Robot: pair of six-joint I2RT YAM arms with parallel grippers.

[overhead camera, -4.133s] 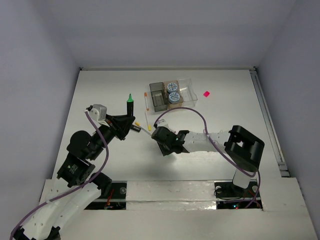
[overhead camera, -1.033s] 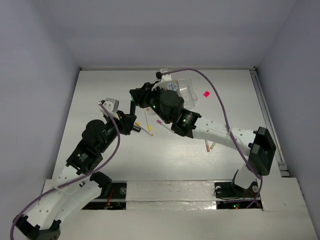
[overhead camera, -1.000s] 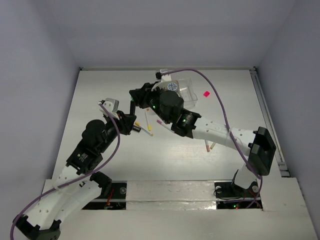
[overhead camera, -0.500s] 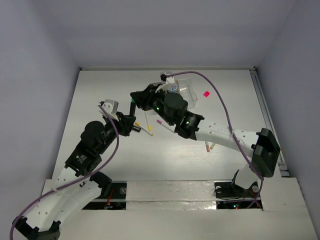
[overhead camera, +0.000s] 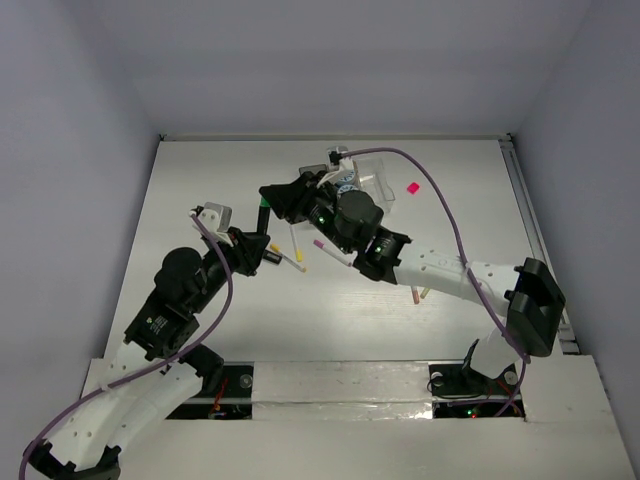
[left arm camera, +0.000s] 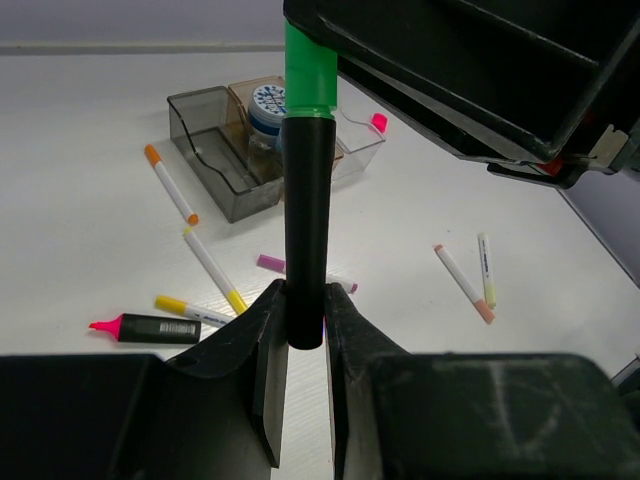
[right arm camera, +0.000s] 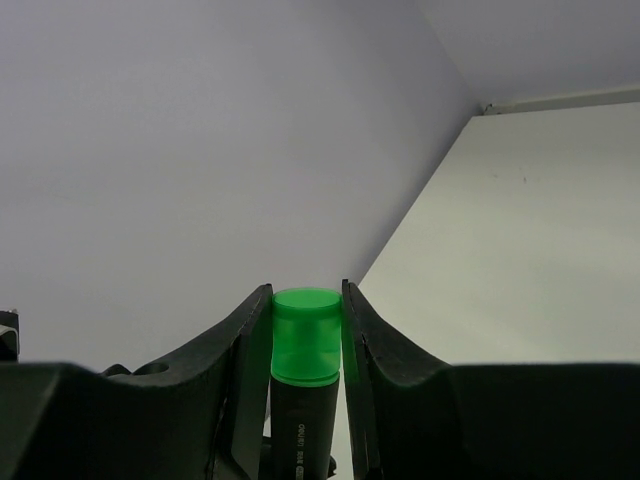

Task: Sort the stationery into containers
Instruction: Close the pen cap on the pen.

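Left end effector (left arm camera: 305,300) clamps the green-capped marker (left arm camera: 308,190), right end effector (right arm camera: 307,300) its cap; print illegible.

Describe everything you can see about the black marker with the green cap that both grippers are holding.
The green-capped marker is a short round black barrel, plastic by its look, with faint print and a bright green cap. It stands upright in the left wrist view, off the table. The left gripper pinches its bottom end; the right gripper pinches the cap. Nothing else touches it.
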